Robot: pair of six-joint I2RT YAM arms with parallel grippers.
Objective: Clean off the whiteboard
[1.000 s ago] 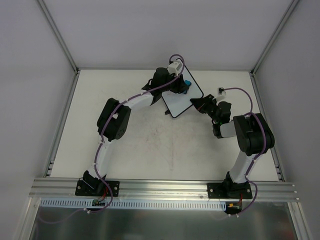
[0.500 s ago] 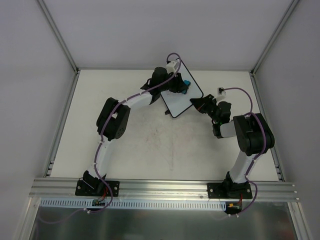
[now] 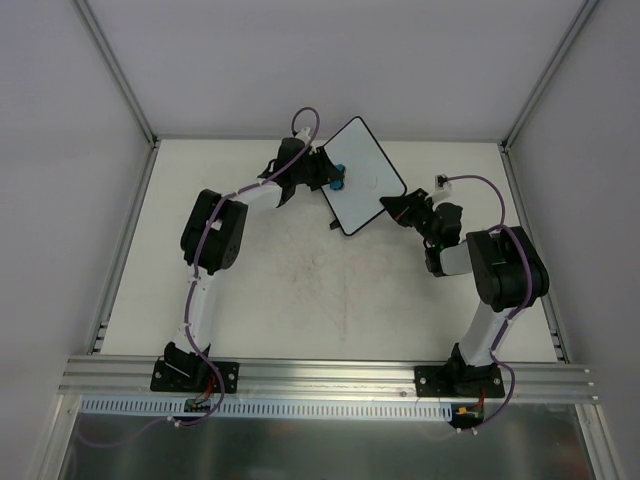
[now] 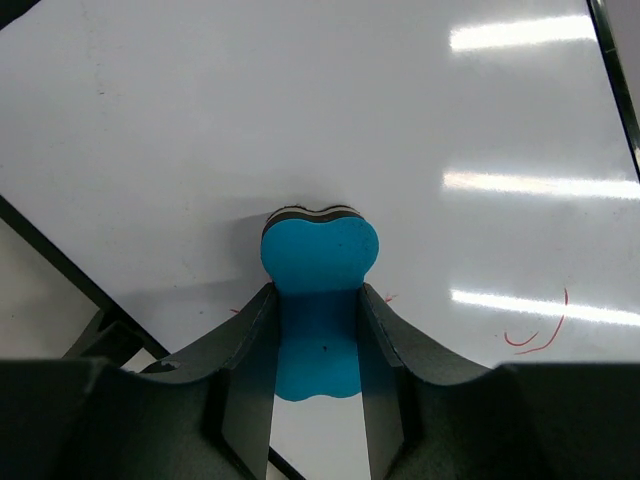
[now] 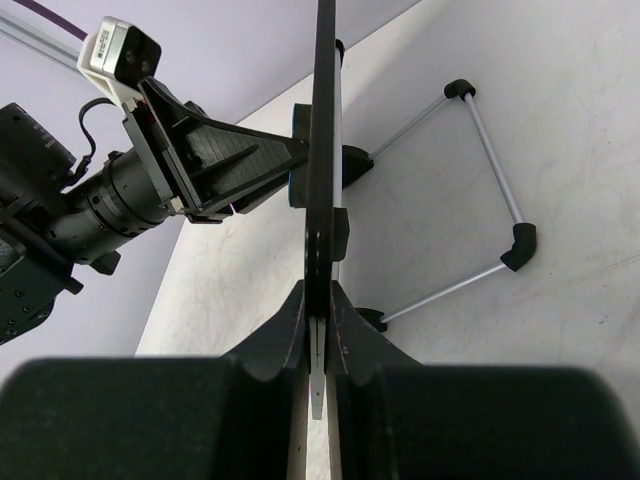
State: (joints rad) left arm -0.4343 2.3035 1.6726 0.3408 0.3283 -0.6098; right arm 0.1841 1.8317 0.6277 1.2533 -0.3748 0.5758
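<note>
The whiteboard (image 3: 362, 172) is a white board with a thin black frame, standing tilted at the back of the table. My left gripper (image 3: 330, 178) is shut on the blue eraser (image 4: 318, 290) and presses its felt edge against the board's left part. Small red marks (image 4: 537, 335) remain on the board (image 4: 330, 110) to the right of the eraser. My right gripper (image 3: 392, 207) is shut on the board's right edge (image 5: 322, 170), seen edge-on in the right wrist view, and holds it upright.
A thin metal stand frame with black corner pieces (image 5: 495, 190) lies on the table behind the board. The left arm's camera and wrist (image 5: 120, 150) show on the board's other side. Grey walls and an aluminium rail (image 3: 330, 375) bound the table.
My left gripper slid the eraser leftwards across the board, from near its middle to its left part. The board and my right gripper have stayed put.
</note>
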